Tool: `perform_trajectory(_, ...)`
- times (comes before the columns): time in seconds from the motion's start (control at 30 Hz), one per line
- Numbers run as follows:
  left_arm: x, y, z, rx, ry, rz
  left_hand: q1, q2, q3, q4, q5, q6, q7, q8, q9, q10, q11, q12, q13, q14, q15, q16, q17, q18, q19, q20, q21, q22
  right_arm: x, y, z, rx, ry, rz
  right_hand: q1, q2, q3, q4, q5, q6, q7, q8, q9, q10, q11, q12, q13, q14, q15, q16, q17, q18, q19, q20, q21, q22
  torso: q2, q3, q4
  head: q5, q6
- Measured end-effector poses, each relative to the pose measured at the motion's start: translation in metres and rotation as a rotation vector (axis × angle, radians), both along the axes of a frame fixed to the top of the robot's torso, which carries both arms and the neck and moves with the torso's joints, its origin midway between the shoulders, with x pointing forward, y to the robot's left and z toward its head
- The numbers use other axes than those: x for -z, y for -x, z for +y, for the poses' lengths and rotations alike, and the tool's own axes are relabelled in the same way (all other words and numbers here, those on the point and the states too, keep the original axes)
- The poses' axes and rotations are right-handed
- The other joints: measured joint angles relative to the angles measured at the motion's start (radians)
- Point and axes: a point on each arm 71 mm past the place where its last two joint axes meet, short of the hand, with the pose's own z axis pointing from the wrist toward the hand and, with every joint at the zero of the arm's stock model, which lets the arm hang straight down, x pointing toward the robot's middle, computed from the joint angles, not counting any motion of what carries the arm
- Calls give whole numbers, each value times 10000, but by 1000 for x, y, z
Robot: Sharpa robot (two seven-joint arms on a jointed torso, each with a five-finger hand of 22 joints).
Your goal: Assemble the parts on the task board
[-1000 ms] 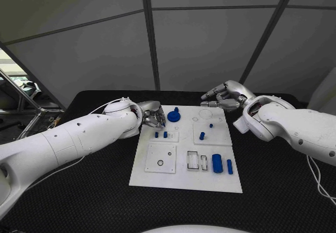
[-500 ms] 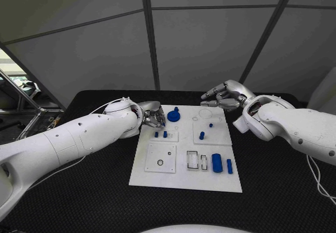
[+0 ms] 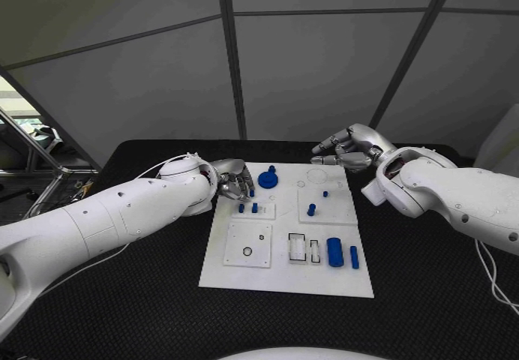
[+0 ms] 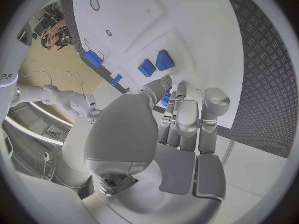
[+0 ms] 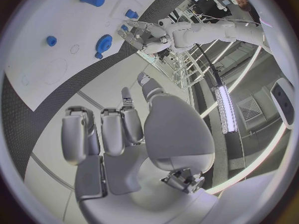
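In the head view, the white task board (image 3: 290, 240) lies in the middle of the black counter (image 3: 130, 300). The left robot hand (image 3: 234, 182) hangs over the board's far left corner, its fingers curled in, just beside a round blue part (image 3: 267, 179) and above two small blue pegs (image 3: 247, 208). The right robot hand (image 3: 344, 150) hovers beyond the board's far edge, fingers curled, holding nothing.

In the left wrist view, the left robot hand's fingertips (image 4: 181, 90) point down close to the two pegs (image 4: 156, 64), gripping nothing.

In the right wrist view, the right robot hand (image 5: 118, 134) is empty, well apart from the round part (image 5: 103, 43).
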Motion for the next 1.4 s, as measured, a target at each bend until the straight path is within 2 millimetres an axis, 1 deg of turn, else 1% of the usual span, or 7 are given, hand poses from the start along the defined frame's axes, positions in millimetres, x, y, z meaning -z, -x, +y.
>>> perform_trajectory(0.2, 0, -1, 5, -137, -8, -64, 53, -53, 0, 0, 0, -332, -20, 0, -179, 2, 0, -1, -18, 0, 0, -17, -48, 1, 0, 0, 0, -6, 2, -3, -6, 174, 189, 58, 0, 0, 128, -128, 0, 0, 0, 0, 4, -869, -7, -1416, -1311, 4, -3, -169, -174, 102, -58, -58, -182, 0, 1, -2, 6, 1, 12)
perform_trajectory(0.47, -7, -2, 23, -523, 268, -319, 53, -53, 26, 83, 0, -45, -1, 141, -176, -33, -35, -61, -62, -437, 16, -727, -988, 1, -497, -20, -783, -530, 8, -8, -20, 536, 1471, 50, 345, 30, 1261, -674, 66, 499, 53, 33, 127, -3754, 118, -8199, -7093, 1, -76, -988, -1261, 318, -324, -106, -715, -637, -1, -5, 5, -109, 53)
perform_trajectory(0.73, -25, 2, 56, -1352, 2149, -351, 83, -22, 119, 102, 79, 799, 33, 458, -27, 294, -40, 146, 136, -1339, 28, -2303, -2904, 255, -1644, -11, -2601, -1784, 22, -5, -20, 212, 3938, -523, 343, -266, 2418, -1256, -155, 1108, 107, 28, 205, -2835, 300, -11254, -10089, 1, 144, -871, -985, 317, -180, 110, -597, -295, -2, 5, -1, -548, 63)
perform_trajectory(0.77, -27, 3, 60, -1460, 2533, -296, 84, -22, 123, 98, 79, 820, 53, 458, -26, 249, 4, 146, 177, -1658, 48, -2859, -3526, 727, -1870, 1, -2961, -2016, 24, -4, -18, 144, 4243, -619, 300, -310, 2455, -1293, -156, 1108, 107, 27, 205, -2806, 298, -11398, -10235, -1, 144, -870, -963, 318, -158, 132, -577, -281, -2, 7, -1, -611, 66)
perform_trajectory(0.97, -38, 10, 71, -2006, 5449, 238, 120, 15, 123, 98, 79, 983, 145, 464, 9, 14, 133, 146, 332, -2274, 140, -4047, -4546, 687, -2237, 83, -3618, -2397, 31, 1, -8, -118, 5764, -1139, 186, -424, 2529, -1311, -156, 1029, 183, -37, 173, -2769, 336, -11888, -10673, 0, 216, -870, -950, 317, -109, 181, -552, -257, 1, 5, 12, -725, 89)
perform_trajectory(1.03, -42, 13, 72, -2114, 6542, 452, 116, 19, 123, 98, 79, 996, 157, 442, 24, -34, 109, 146, 384, -2443, 161, -4341, -4709, 224, -2348, 119, -3819, -2507, 34, 2, -4, -162, 6133, -1268, 134, -476, 2552, -1333, -156, 994, 218, -37, 150, -2737, 371, -12013, -10786, 21, 237, -870, -951, 318, -111, 183, -552, -257, 2, 0, 12, -732, 90)
perform_trajectory(1.4, -51, 26, 68, -2386, 10204, 1195, 105, 136, 72, 48, 79, 1103, 192, 426, 61, -68, 143, 146, 517, -2449, 163, -4837, -5017, 692, -2361, 106, -4147, -2731, 41, 7, 9, -443, 6995, -1448, 41, -674, 2579, -1424, -156, 709, 354, -36, 35, -2831, 465, -12397, -11184, 36, 322, -870, -1072, 317, -216, 288, -552, -413, 9, -12, 12, -664, 86)
